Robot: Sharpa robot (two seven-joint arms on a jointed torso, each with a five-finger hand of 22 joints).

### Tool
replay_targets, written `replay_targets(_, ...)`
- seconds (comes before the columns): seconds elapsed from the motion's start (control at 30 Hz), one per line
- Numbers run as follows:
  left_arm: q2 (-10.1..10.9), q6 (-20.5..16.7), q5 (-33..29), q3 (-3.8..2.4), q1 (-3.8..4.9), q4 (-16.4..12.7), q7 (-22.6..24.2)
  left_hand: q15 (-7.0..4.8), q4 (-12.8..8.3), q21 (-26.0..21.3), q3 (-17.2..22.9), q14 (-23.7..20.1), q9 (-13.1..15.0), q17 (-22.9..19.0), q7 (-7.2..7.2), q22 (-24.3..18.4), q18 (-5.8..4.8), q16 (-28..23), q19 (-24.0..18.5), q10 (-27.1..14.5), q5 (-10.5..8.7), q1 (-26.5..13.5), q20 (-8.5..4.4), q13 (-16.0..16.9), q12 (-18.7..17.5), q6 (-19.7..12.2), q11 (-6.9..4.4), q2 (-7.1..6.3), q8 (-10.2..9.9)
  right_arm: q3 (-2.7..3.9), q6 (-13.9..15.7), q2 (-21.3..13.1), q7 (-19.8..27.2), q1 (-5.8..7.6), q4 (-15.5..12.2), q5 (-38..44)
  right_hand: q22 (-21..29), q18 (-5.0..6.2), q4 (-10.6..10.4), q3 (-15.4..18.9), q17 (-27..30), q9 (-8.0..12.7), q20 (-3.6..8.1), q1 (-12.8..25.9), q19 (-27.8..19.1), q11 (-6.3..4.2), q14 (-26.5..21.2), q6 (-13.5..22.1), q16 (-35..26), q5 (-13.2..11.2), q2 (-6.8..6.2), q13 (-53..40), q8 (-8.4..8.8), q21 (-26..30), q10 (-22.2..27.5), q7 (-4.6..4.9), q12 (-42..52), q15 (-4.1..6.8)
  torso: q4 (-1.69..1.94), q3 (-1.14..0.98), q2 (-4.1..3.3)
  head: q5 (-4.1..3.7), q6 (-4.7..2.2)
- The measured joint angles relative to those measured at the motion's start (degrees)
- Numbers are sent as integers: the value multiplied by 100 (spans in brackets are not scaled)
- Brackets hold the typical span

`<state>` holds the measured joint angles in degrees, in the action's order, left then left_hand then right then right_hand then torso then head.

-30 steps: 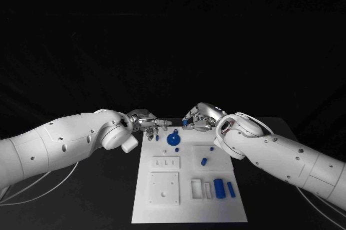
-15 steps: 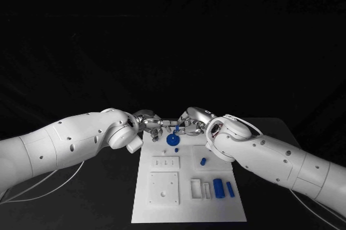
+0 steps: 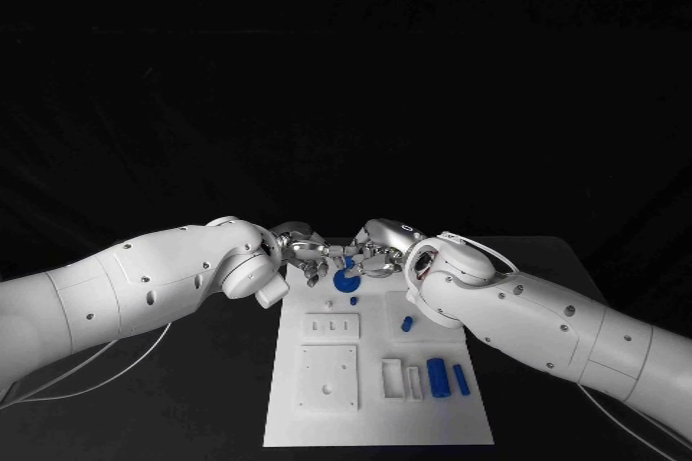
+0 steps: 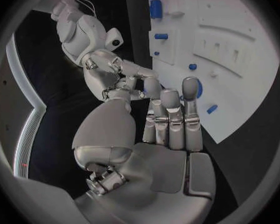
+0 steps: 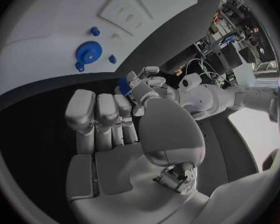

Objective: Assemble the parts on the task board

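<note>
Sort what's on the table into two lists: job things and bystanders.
Job things:
task board
blue gear
blue cylinder
blue bar
small blue peg
left hand and right hand, meeting over the board's far end

Bystanders:
black table
pale cables by the left arm

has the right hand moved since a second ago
Yes. In the head view the right hand has shifted toward the left hand, closing the gap above the big blue gear at the far end of the task board.
</note>
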<state>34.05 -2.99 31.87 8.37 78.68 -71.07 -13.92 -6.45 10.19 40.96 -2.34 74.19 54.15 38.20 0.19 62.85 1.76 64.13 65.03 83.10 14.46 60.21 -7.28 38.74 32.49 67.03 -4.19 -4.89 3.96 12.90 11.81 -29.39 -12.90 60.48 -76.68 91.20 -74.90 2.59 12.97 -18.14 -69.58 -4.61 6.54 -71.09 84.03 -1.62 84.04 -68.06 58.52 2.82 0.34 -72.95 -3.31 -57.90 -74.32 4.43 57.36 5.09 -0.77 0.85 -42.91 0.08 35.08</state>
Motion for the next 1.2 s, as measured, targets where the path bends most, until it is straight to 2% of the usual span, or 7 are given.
replay_targets(0.13, 1, -1, 109, 0, 0, -5, -71, 21, -59, -116, -32, -21, -2, 0, 0, 125, -1, 0, 20, 0, 0, -9, 0, -1, 0, 0, 0, 13, 0, -3, -10, 1, -10, 0, -25, 14, 0, 0, 0, 0, 0, 0, 0, 7, 0, 0, 0, -1, 0, 0, -7, 0, -18, 0, 0, -1, 0, 0, 0, 0, -2, 4, 0)
replay_targets(0.6, -33, -33, 396, 2, -2, 0, -299, 21, -470, -472, -285, -21, -26, -12, 21, 524, -1, 0, 156, -20, 80, 12, -6, -7, 0, -21, 20, 388, 0, -5, -54, 26, -31, 0, -119, 47, 0, 0, 0, 1, 1, -2, 0, 21, 0, 2, -3, -2, 0, 0, -22, 1, -18, 0, -2, -1, 0, -3, -7, 0, -7, 24, 22)
replay_targets(0.8, -52, -24, 412, 3, -2, 6, -350, 21, -700, -599, -355, -21, -33, -12, 21, 674, -1, 0, 195, -20, 208, 127, -9, -7, 0, -21, 20, 546, 0, -6, -75, 59, -42, 0, -120, 68, 0, 0, 1, 2, 2, -3, 0, 22, 0, 10, -3, -3, 0, 0, -22, 1, -16, 0, -10, -2, 0, -3, -8, 1, -7, 19, 30)
replay_targets(0.83, -53, -20, 412, 3, -2, 8, -354, 21, -747, -625, -359, -21, -41, -12, 7, 698, -1, 0, 216, -20, 301, 139, 0, -6, 0, -35, 20, 606, 0, -7, -79, 62, -44, 0, -117, 73, 0, 0, 0, 2, 2, -3, 0, 21, 0, 11, -3, -3, 0, 0, -22, 1, -16, 0, -10, -2, 0, -3, -8, 2, -7, 16, 31)
replay_targets(0.97, -59, 9, 398, 1, -1, 11, -356, 1, -915, -625, -330, -40, -90, 10, 0, 773, -1, 62, 256, -31, 945, 247, -9, 24, 23, -42, 9, 728, 0, -11, -103, 77, -52, -3, -95, 87, 0, 0, 1, 2, 2, -4, -1, 22, 0, 2, -3, -3, 0, 0, -22, 1, -15, -22, -2, -2, 0, -4, -4, 1, -7, 12, 36)
replay_targets(1.13, -56, 79, 370, 0, 1, 7, -355, 1, -1149, -661, -220, -41, -181, 16, -19, 858, -1, 62, 256, -41, 1400, 391, -9, 34, 23, -65, 0, 873, -1, -13, -134, 85, -62, -4, -75, 103, 0, 0, 1, 3, 2, -11, -1, 36, 0, -9, -8, -3, 0, 0, -37, 1, -15, -22, 9, -2, 0, -8, -4, 4, -6, 11, 47)
replay_targets(1.2, -54, 103, 356, 0, 2, 2, -352, 1, -1233, -685, -136, -41, -202, 15, -19, 879, -1, 62, 256, -41, 1528, 509, -9, 34, 23, -65, 0, 933, -1, -13, -147, 84, -72, -5, -64, 108, 0, 0, 1, 3, 2, -177, -1, 36, 0, -9, -8, -3, 0, 0, -37, 2, -15, -22, 10, -2, 0, -8, -3, 4, -5, 11, 51)
